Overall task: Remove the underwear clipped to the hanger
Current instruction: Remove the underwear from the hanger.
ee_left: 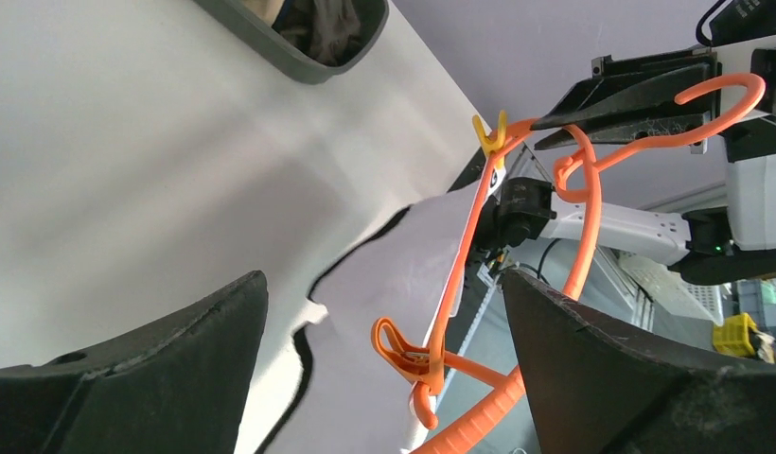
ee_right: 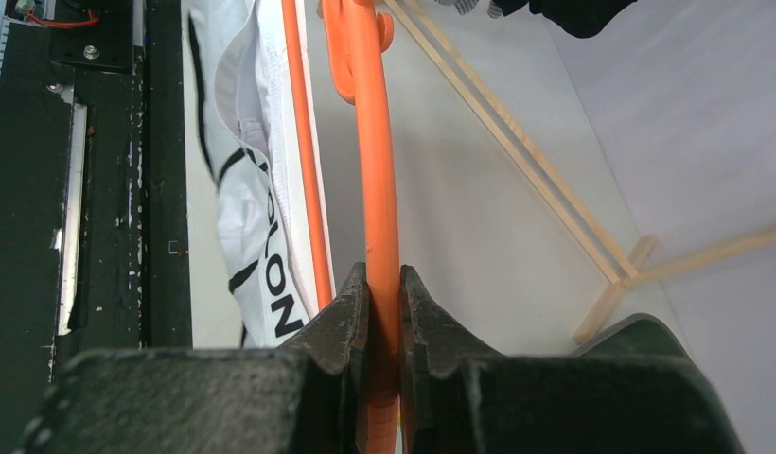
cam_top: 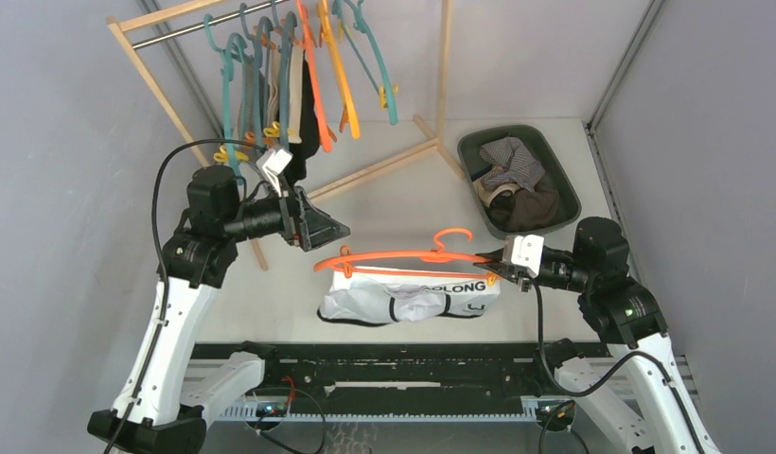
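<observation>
White table (cam_top: 394, 203), dark bin (cam_top: 561, 182) of clothes far right, orange hanger (cam_top: 403, 255) above table, white underwear (cam_top: 413, 298) hanging under it, right gripper (cam_top: 493, 268) clamped on hanger's right end, left gripper (cam_top: 332, 230) wide open, empty, near left end

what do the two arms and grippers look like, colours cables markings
They match. The left arm and right arm have white links, rounded black joint housings and a loose black cable each, with a white boxy block at the wrist. The left gripper and right gripper have black wedge-shaped fingers with a rough matte surface. No markings are legible.
</observation>
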Controlling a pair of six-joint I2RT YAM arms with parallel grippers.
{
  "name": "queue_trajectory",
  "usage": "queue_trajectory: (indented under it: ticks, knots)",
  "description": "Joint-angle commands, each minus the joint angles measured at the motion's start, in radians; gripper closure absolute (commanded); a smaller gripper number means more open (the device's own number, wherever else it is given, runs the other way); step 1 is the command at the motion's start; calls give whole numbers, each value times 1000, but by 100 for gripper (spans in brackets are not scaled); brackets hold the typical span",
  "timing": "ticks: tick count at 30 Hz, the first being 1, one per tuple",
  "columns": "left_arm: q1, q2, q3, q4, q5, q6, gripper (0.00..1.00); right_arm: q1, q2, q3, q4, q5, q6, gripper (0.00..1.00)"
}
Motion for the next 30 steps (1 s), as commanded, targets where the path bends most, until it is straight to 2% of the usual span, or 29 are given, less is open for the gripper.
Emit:
queue_trajectory:
  ticks: [1, 8, 18, 30]
  knots:
    - [-8, 17, -20, -6, 59, -29, 5, 23, -4, 15, 67, 9, -22, 100]
    - [-41, 18, -56, 11, 86, -42, 6, 44, 13, 23, 60, 36, -35, 100]
    - [-50, 28, -88, -27, 53, -7, 14, 47, 7, 38, 55, 54, -37, 100]
    - [-58, 37, -123, -27, 106, -14, 38, 47, -1, 38, 74, 77, -28, 100]
